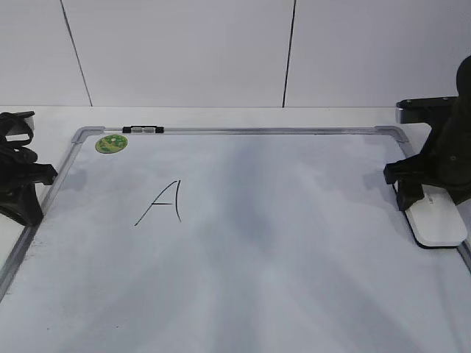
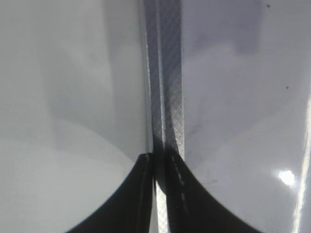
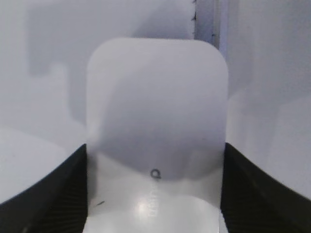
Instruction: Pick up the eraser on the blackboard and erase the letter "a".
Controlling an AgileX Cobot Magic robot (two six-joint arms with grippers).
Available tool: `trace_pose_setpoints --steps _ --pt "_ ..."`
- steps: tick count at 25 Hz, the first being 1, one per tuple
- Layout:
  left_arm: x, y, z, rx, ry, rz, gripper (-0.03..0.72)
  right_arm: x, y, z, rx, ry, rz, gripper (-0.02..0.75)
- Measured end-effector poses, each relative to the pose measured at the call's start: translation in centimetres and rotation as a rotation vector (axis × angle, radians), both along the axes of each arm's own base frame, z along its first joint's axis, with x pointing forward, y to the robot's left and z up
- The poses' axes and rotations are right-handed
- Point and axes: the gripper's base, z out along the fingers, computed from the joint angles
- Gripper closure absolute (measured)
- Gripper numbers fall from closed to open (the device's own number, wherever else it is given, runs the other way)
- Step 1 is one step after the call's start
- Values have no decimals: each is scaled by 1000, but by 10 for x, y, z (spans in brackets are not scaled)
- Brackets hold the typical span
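Right gripper (image 1: pixel 427 193): you are looking at it hanging low at the right edge of the board, its two fingers (image 3: pixel 43 194) standing one on each side of the eraser. In the right wrist view the pads are lying right along the block's long sides, but whether they are actually pressing on it you cannot tell.
Eraser (image 3: pixel 156 131): it is lying flat, white top upward, by the right frame rail, its near end sticking out below the gripper in the exterior view (image 1: pixel 438 224). A faint grey logo is showing on its top.
Left gripper (image 1: pixel 22 184): it is sitting at the left frame rail; in the left wrist view its fingertips (image 2: pixel 141 194) are meeting almost together over the rail, nothing between them.
Blackboard (image 1: pixel 294 257): it is lying flat on the table (image 1: pixel 221 116), silver frame all round, a green sticker (image 1: pixel 111 143) in the far left corner and a small black-and-silver clip (image 1: pixel 143 129) on the far rail.
Lettering: you are seeing one tall capital "A" (image 1: pixel 162 203) in thin black marker on the left half, well apart from the eraser.
Letter "a": no small one is showing on the open board surface.
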Motion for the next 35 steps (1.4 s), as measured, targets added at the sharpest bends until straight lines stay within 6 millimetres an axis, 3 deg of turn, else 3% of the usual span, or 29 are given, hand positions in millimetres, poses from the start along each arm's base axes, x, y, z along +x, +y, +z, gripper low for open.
trace_pose_setpoints --steps 8,13,18,20,28,32,35 --pt "0 0 0 0 0 0 631 -1 2 0 31 5 -21 165" --pt "0 0 0 0 0 0 631 -1 2 0 32 8 -22 92" --pt "0 0 0 0 0 0 629 0 2 1 27 13 -22 79" --pt "0 0 0 0 0 0 629 1 2 9 24 13 -21 80" --pt "1 0 1 1 -3 -4 614 -10 -1 73 7 -38 8 100" --pt "7 0 6 -1 13 -18 540 -22 -2 94 4 -65 18 108" --pt "18 -1 23 -10 -3 -31 447 -30 -3 107 6 -85 26 116"
